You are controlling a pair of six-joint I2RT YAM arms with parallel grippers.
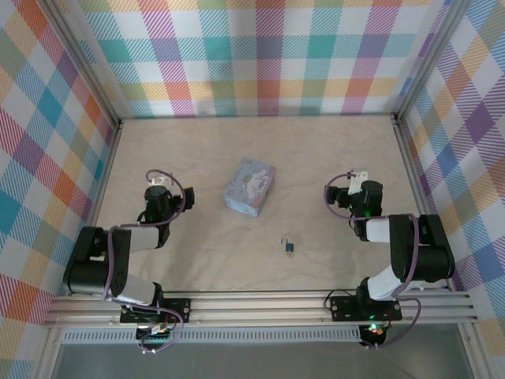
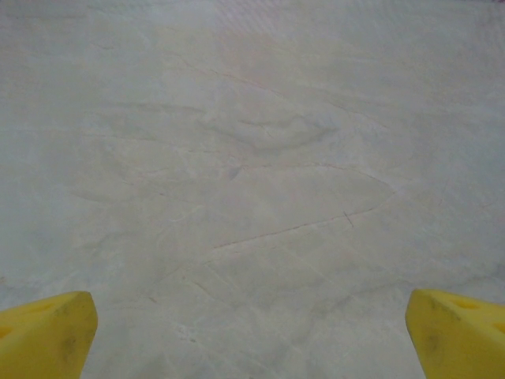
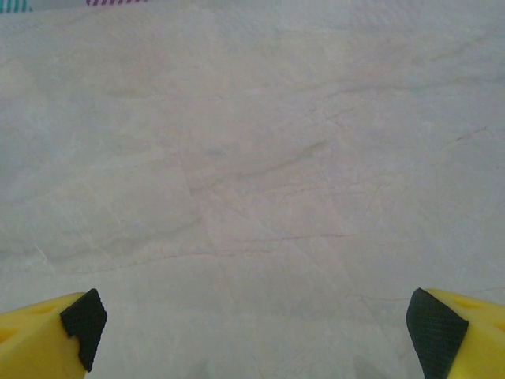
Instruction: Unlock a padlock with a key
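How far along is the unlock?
Nothing looks done: padlock lies untouched on the table, nearer than the tin box. Nothing in hand: left gripper and right gripper open over bare table. Left: grasping, keying, unlocking; key too small to make out.

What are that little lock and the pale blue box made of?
Padlock: dark blue body, thin silvery loop, probably metal; too small to be sure. Box: pale blue, printed lid, looks like painted tin, though card is possible.
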